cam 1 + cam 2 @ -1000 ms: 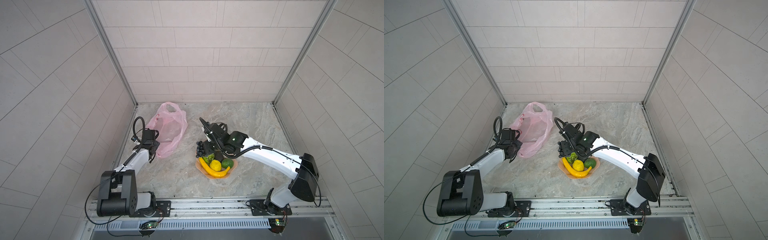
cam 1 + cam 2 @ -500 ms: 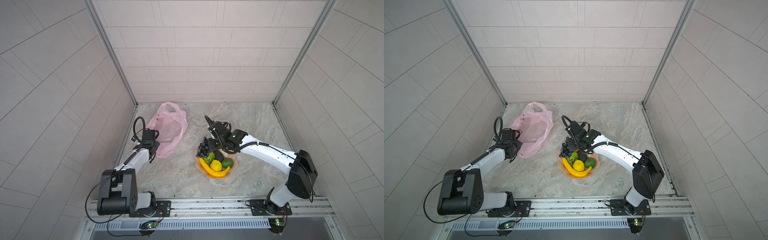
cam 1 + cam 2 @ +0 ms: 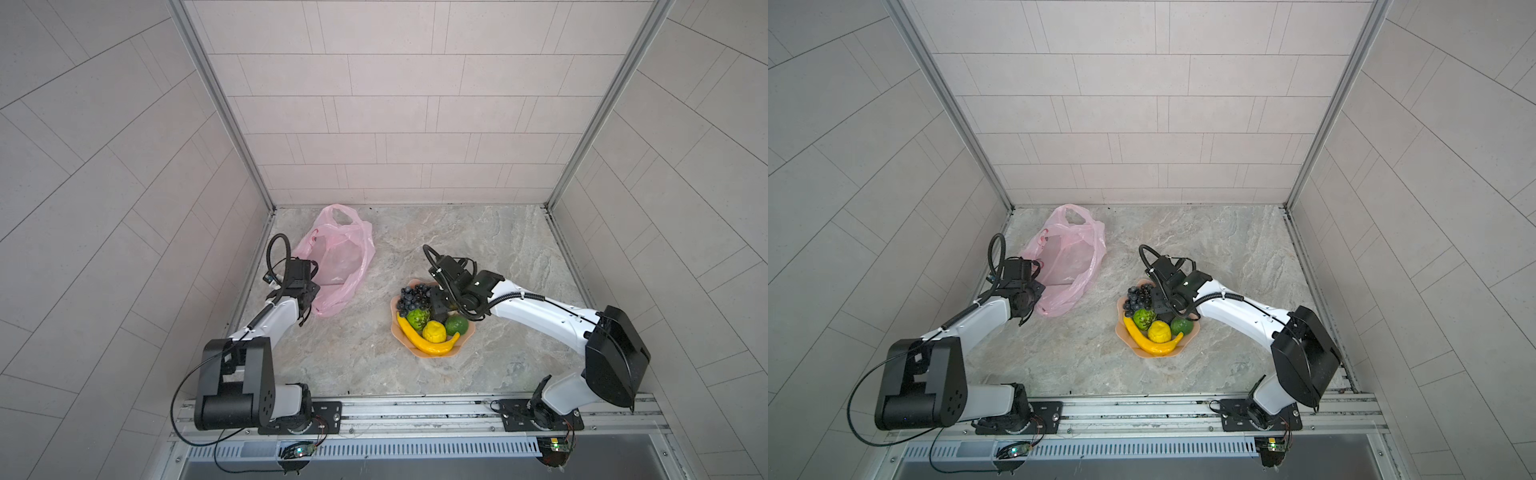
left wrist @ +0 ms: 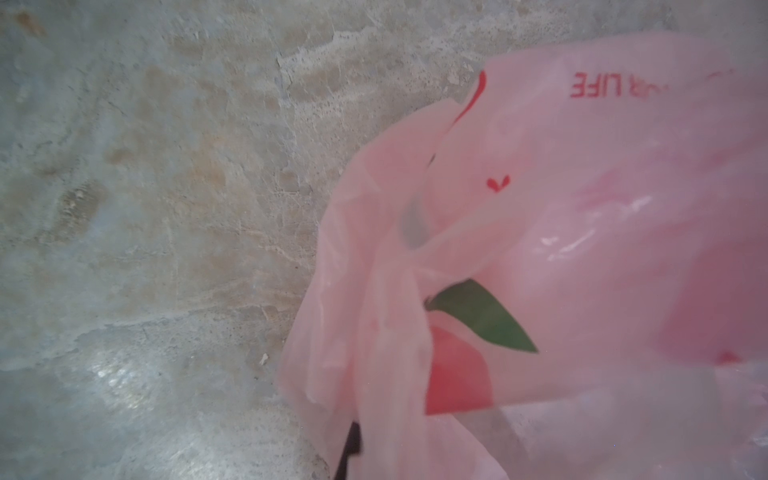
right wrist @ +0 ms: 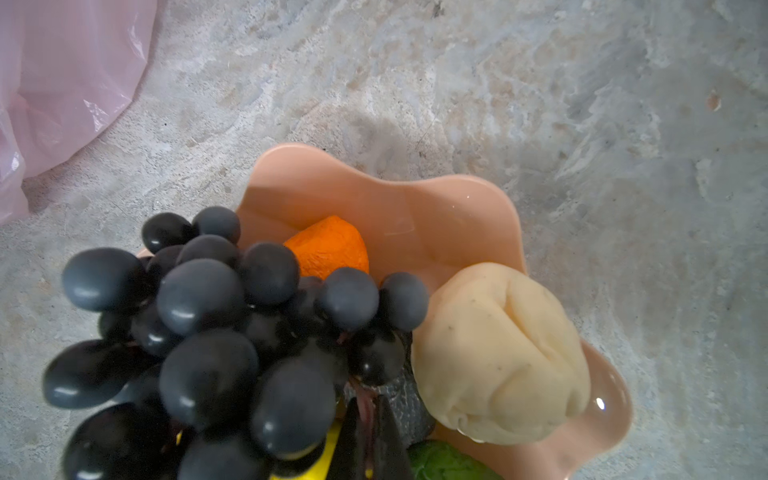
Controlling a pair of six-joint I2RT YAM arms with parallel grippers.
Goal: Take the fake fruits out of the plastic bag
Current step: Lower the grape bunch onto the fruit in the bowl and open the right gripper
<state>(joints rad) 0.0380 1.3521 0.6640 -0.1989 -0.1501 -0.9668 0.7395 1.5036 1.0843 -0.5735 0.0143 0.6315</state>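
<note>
Right wrist view looks down past the right hand (image 5: 369, 434), whose two dark fingers are closed on the reddish stem of the grape bunch (image 5: 216, 332). The bunch hangs against the rim of the peach dish (image 5: 415, 187), beside a cream knobbly fruit (image 5: 498, 357) and an orange piece (image 5: 328, 245).

In both top views the other fake fruits lie in the dish, near the middle of the desk (image 3: 498, 249): the banana (image 3: 419, 341) along its near rim, the bumpy yellow one (image 3: 434, 331) and two green balls (image 3: 417, 318) (image 3: 456, 325).

The plastic bag (image 3: 340, 257) lies crumpled and partly puffed up on the left of the desk, well apart from the dish. No fruit shows through its film, so it looks emptied.

The left hand (image 4: 361, 453) is closed at the bag's near edge. A fold of pink film runs down to its fingertips and seems pinched there.

The grapes are probably light hollow plastic. The berries are round and glossy, so jaws set on them would likely slip or squeeze them aside, and the thin stiff stem is the sound place to hold. Hanging from it, the bunch can swing and may roll off the dish's scalloped edge if let go too near the rim. The bag is limp, crinkly and slick, and is best taken by a gathered fold or a loop handle (image 3: 341, 212).
</note>
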